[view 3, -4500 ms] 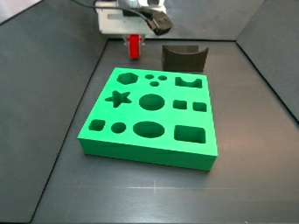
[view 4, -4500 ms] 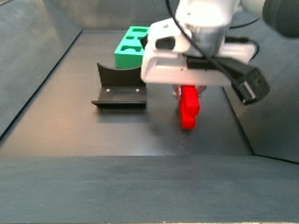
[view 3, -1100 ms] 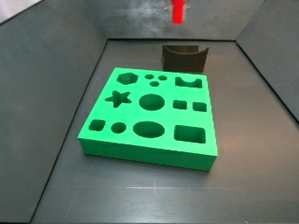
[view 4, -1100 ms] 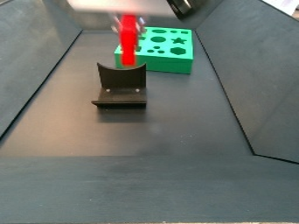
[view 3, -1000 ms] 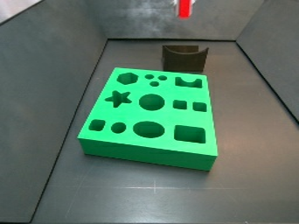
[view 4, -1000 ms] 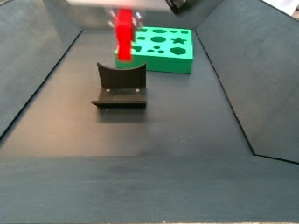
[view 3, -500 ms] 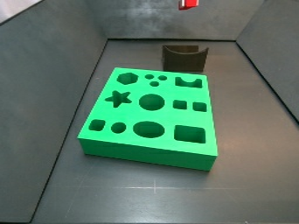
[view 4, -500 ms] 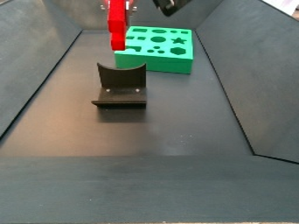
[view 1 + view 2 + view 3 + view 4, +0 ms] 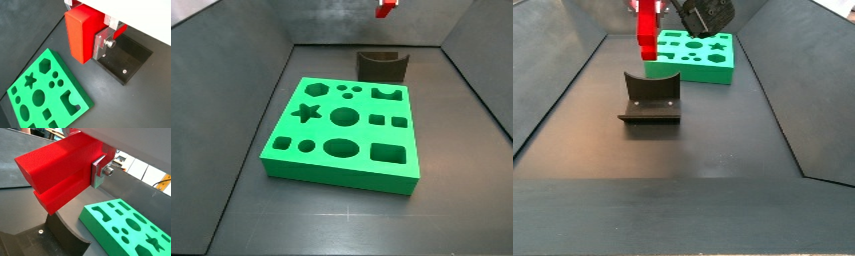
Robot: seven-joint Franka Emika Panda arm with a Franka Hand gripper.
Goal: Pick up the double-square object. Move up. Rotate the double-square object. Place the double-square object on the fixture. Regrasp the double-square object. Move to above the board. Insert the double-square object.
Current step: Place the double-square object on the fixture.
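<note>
The double-square object (image 9: 81,31) is a bright red block, clamped in my gripper (image 9: 92,40). A silver finger (image 9: 104,43) presses on its side; it shows the same way in a wrist view (image 9: 59,170). The gripper holds the block high above the floor. In a side view only the block's lower tip (image 9: 386,7) shows at the top edge, above the fixture (image 9: 382,65). In a side view the block (image 9: 648,30) hangs upright over the dark fixture (image 9: 649,98). The green board (image 9: 342,130) lies flat beside the fixture, with its cut-outs empty.
Sloping dark walls close in the floor on all sides. The fixture's base plate (image 9: 131,59) and the board (image 9: 41,95) lie below the gripper in a wrist view. The board (image 9: 702,56) is behind the fixture in a side view.
The gripper has risen with the red block and shifted over the fixture; the block now nearly leaves one side view at the top. A dark part of the wrist has moved up too.
</note>
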